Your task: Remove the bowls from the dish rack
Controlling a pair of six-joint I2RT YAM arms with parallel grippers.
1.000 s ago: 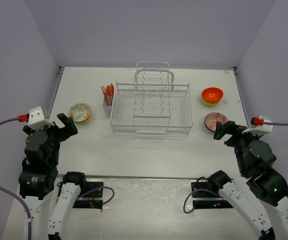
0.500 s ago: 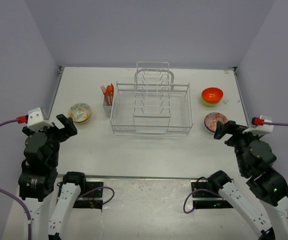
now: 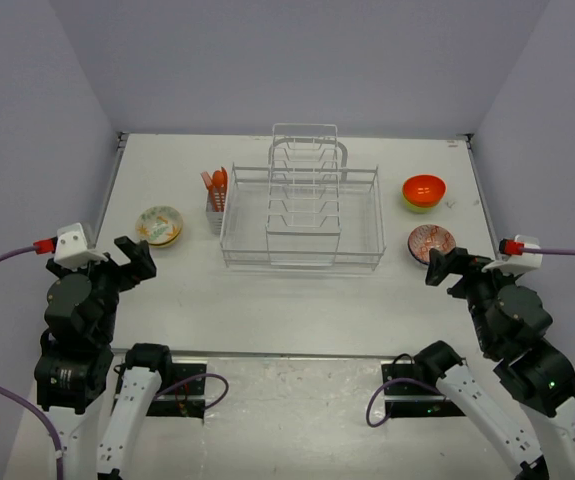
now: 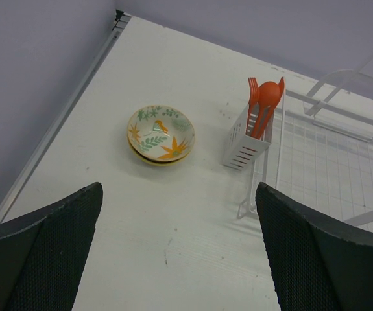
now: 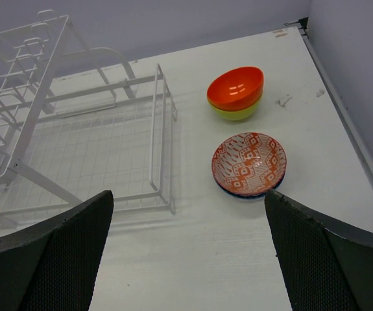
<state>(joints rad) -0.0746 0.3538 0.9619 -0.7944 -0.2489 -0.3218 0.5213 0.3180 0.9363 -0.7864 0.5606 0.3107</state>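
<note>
Left gripper (image 3: 135, 256) and right gripper (image 3: 437, 263) hover open and empty while floral bowl (image 3: 160, 225), orange bowl (image 3: 424, 187) and red-patterned bowl (image 3: 431, 240) flank the dish rack (image 3: 302, 265).

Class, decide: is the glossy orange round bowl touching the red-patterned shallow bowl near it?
Apart. The right wrist view shows bare white table between the glossy orange round bowl and the red-patterned shallow bowl.
</note>
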